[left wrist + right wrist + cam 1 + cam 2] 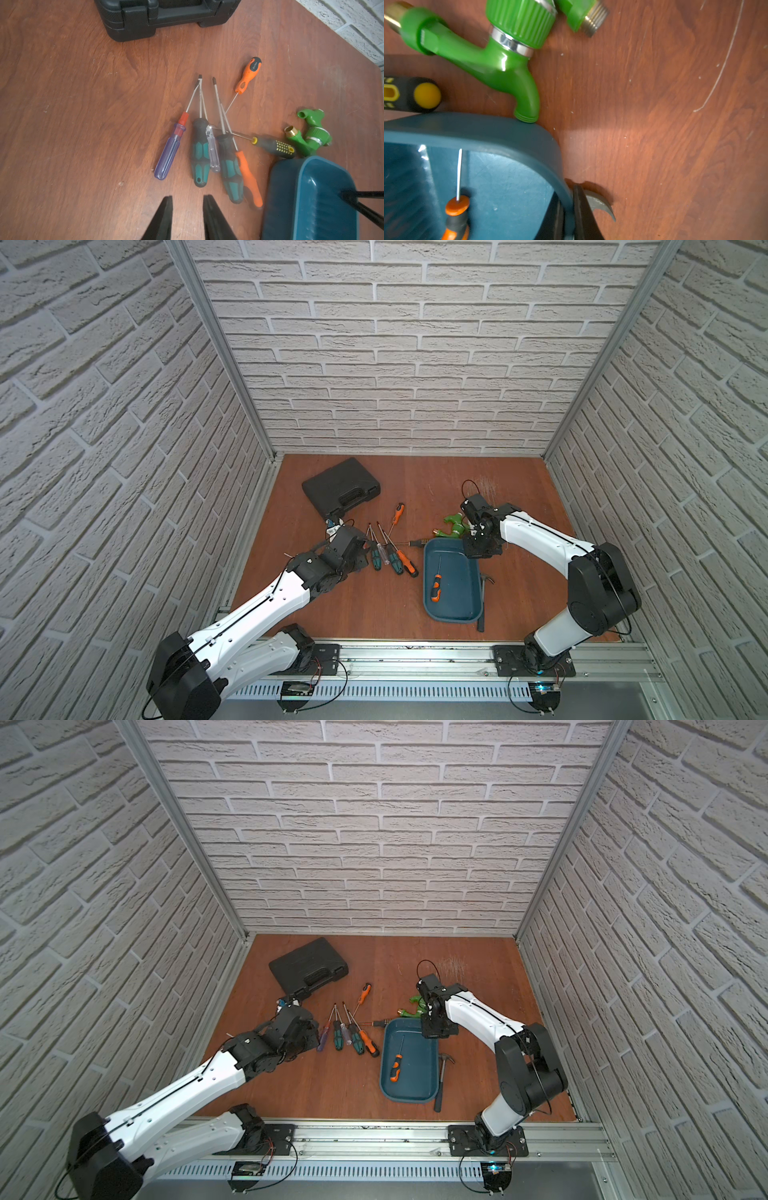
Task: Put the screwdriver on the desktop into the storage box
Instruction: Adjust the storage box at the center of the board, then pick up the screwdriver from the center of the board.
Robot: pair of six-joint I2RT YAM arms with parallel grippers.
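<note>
Several screwdrivers (pixel 390 556) lie bunched on the desktop (pixel 374 605): a purple one (pixel 169 153), two green-black ones (pixel 200 153), a clear one (pixel 213 149) and an orange one (pixel 248 176). An orange-black one (pixel 248 74) and a black-yellow one (pixel 274 146) lie apart. My left gripper (pixel 188 197) is open with a narrow gap, empty, just short of the handles. The teal storage box (pixel 453 616) holds one orange-black screwdriver (pixel 435 591). My right gripper (pixel 568 193) is shut on the storage box's rim (pixel 558 166) at its far right corner.
A black tool case (pixel 340 487) sits at the back left. A green tap (pixel 455 526) touches the box's far end. A hammer (pixel 484 593) lies along the box's right side, its claw (pixel 600 202) beside my right fingers. Brick walls close in three sides.
</note>
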